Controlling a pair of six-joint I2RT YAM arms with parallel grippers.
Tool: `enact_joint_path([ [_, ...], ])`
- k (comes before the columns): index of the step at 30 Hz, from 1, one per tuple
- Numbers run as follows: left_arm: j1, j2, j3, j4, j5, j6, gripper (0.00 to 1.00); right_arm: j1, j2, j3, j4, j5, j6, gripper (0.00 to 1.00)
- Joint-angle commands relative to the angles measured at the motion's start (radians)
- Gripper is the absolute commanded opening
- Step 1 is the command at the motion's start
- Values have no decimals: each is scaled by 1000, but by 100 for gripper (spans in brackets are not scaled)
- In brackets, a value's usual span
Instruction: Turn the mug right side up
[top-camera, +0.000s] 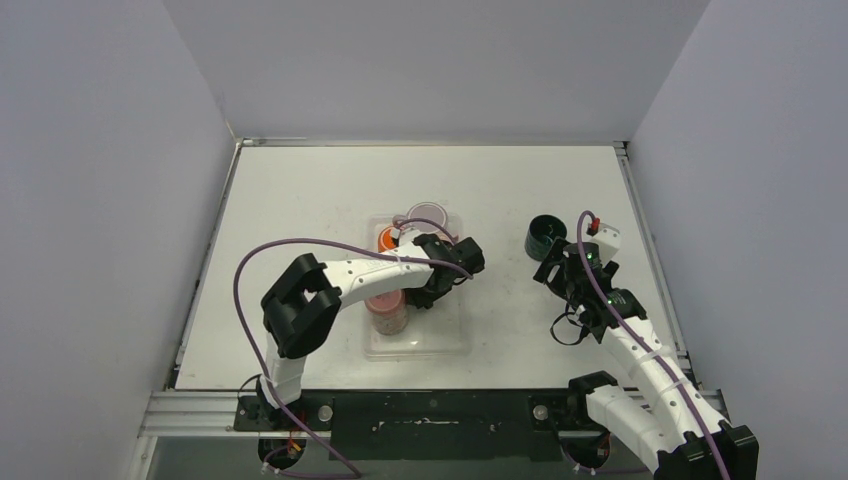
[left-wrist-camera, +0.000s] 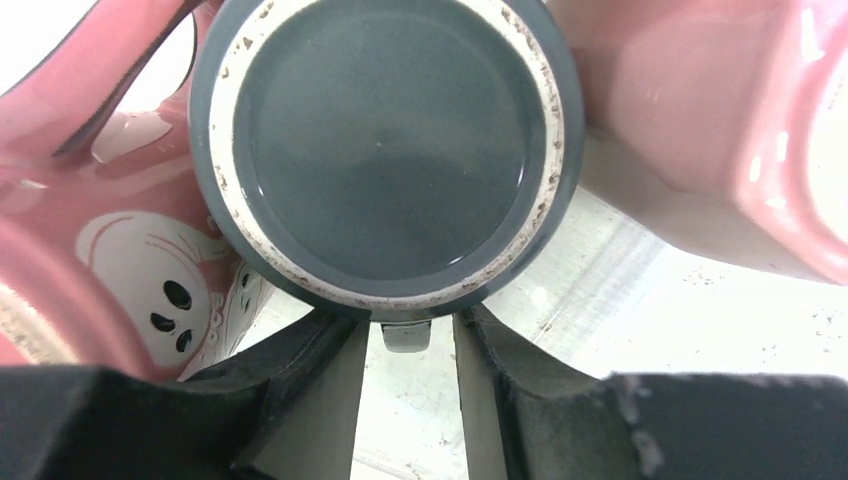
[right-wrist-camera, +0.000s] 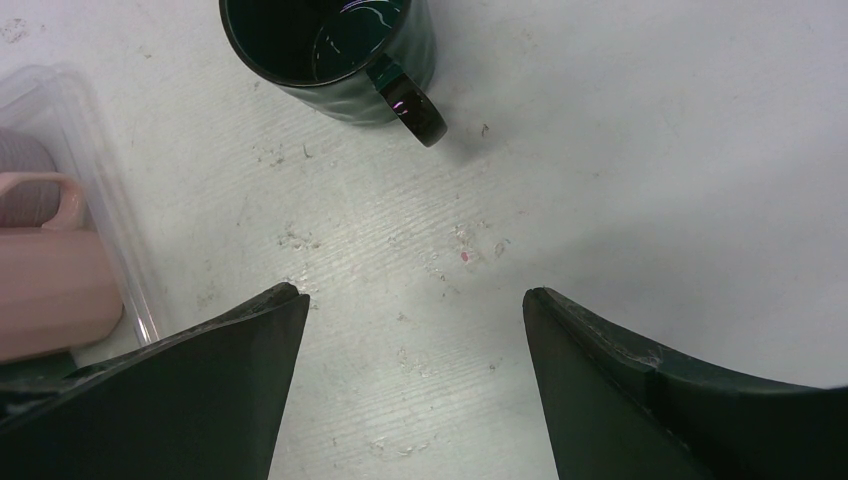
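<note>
A grey mug (left-wrist-camera: 385, 150) fills the left wrist view with its flat base and unglazed foot ring turned toward the camera. Its handle (left-wrist-camera: 405, 335) pokes down between the fingers (left-wrist-camera: 320, 390) of my left gripper (left-wrist-camera: 410, 318). The jaws stand slightly open, with a gap on each side of the handle. From above, the left gripper (top-camera: 450, 265) hangs over the clear tray (top-camera: 420, 345) and hides that mug. My right gripper (right-wrist-camera: 415, 293) is wide open and empty over bare table, just short of an upright dark green mug (right-wrist-camera: 330, 50).
Pink mugs crowd the grey one: a plain one (left-wrist-camera: 700, 100) to its right and a ghost-patterned one (left-wrist-camera: 120, 270) to its left. The tray also holds an orange item (top-camera: 385, 238) and a pale cup (top-camera: 428, 215). The green mug (top-camera: 545, 235) stands right of the tray.
</note>
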Motion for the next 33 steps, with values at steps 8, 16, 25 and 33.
enact_joint_path([
  [8, 11, -34, 8, -9, -32, 0, 25, -7, 4, -5, 34, 31, 9, 81],
  [16, 26, -30, -3, 11, -21, 7, 25, -7, 9, -1, 38, 29, 7, 81],
  [25, 27, -20, 0, 23, 0, 39, 35, -8, -1, 6, 35, 29, 6, 81],
  [33, 27, -20, 2, 30, -13, 51, 31, -7, -7, 0, 33, 31, 15, 81],
])
